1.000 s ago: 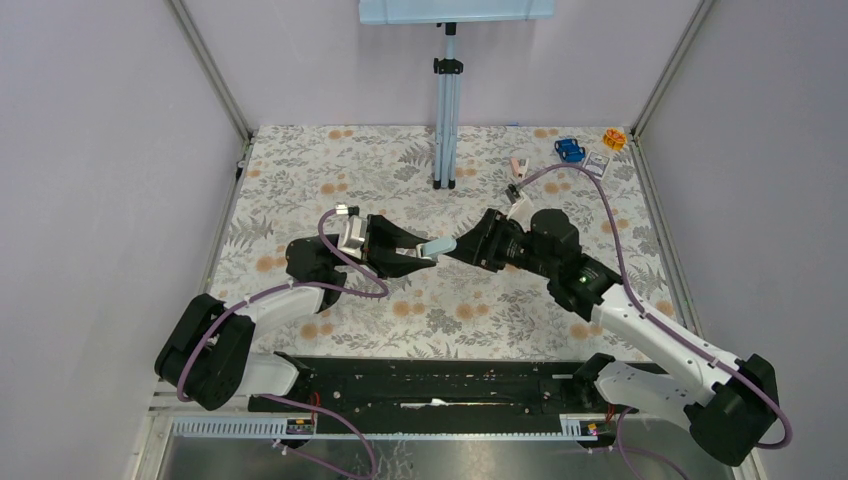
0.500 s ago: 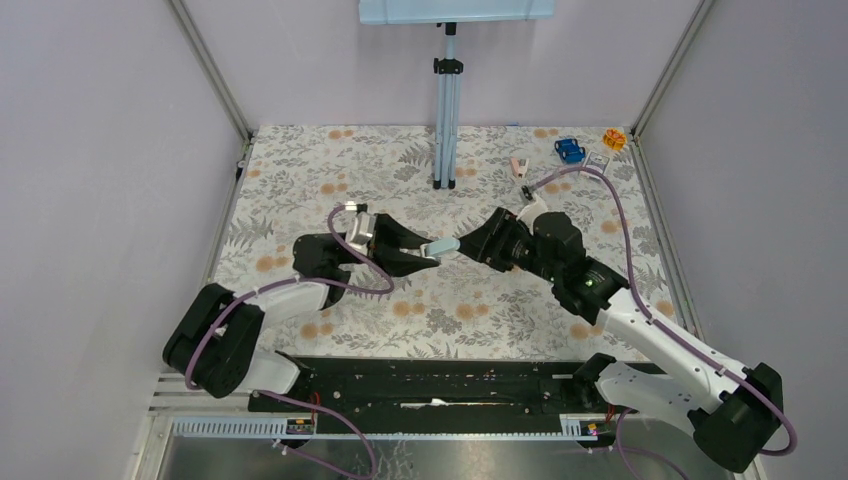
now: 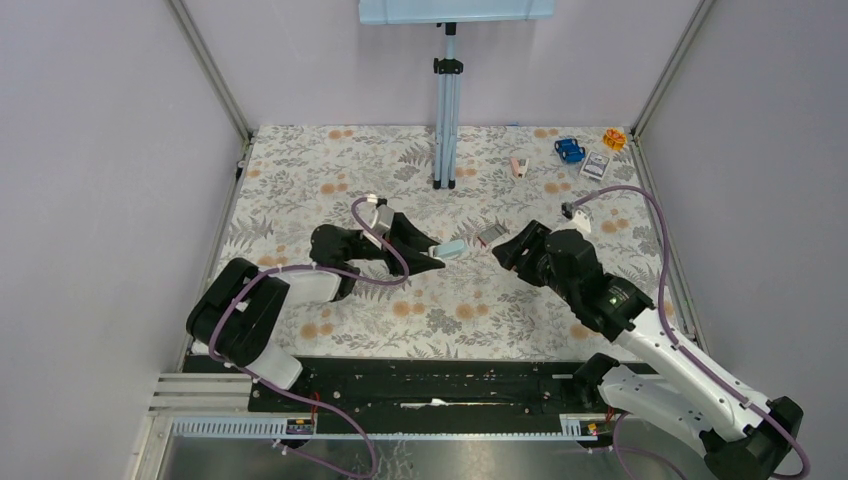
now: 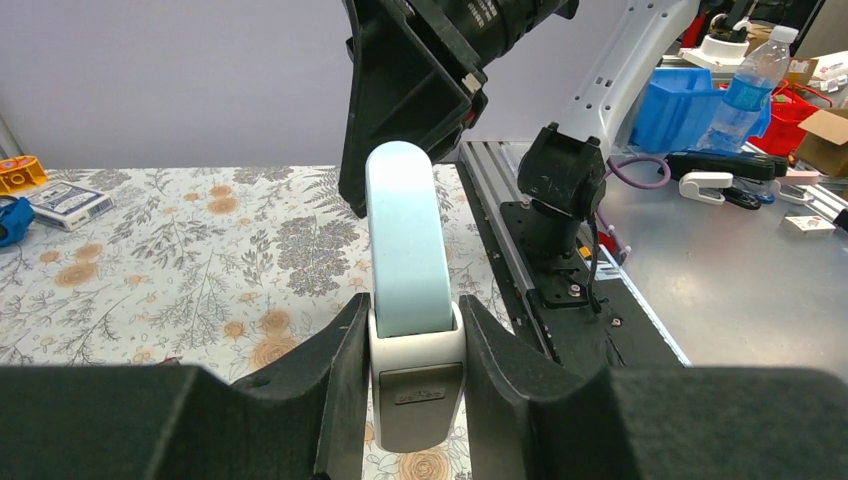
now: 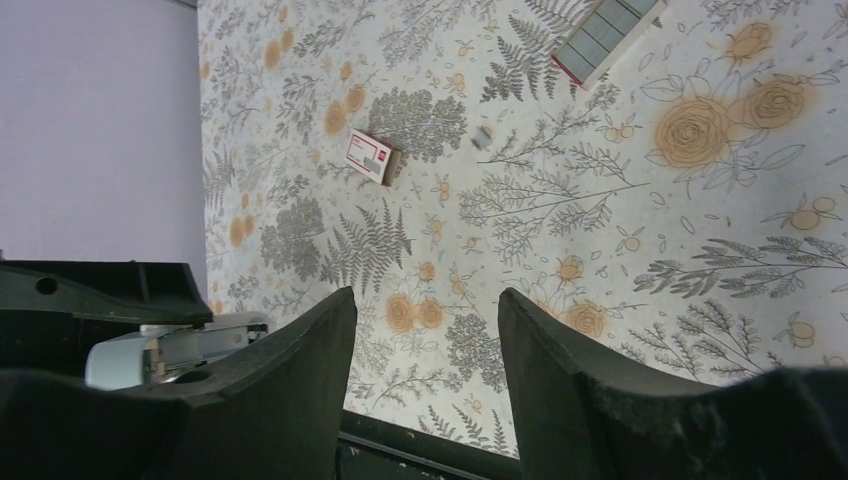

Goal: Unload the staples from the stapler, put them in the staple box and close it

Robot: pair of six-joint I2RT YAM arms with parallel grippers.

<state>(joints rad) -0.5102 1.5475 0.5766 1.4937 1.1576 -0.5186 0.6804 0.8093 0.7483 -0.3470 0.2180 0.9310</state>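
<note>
My left gripper (image 3: 435,255) is shut on a mini stapler (image 3: 450,247) with a pale blue top and a white and grey rear, holding it above the cloth. In the left wrist view the stapler (image 4: 408,250) sits between the jaws of the left gripper (image 4: 412,312) and points at the right arm. My right gripper (image 3: 508,248) is open and empty, a little to the right of the stapler's tip. In the right wrist view the right gripper (image 5: 425,300) is over bare cloth, with the stapler (image 5: 150,350) at the lower left. A small grey piece (image 3: 490,235) shows by the right fingertips. It looks like a ribbed staple strip.
A small red box (image 5: 370,157) and a grey staple strip lie on the floral cloth. At the back right are a pink item (image 3: 518,165), a blue item (image 3: 569,150), a grey box (image 3: 595,167) and an orange item (image 3: 613,138). A stand pole (image 3: 446,120) rises at the back centre.
The right gripper has drawn back to the right, away from the stapler's tip it was against. The left gripper has shifted slightly right with the stapler.
</note>
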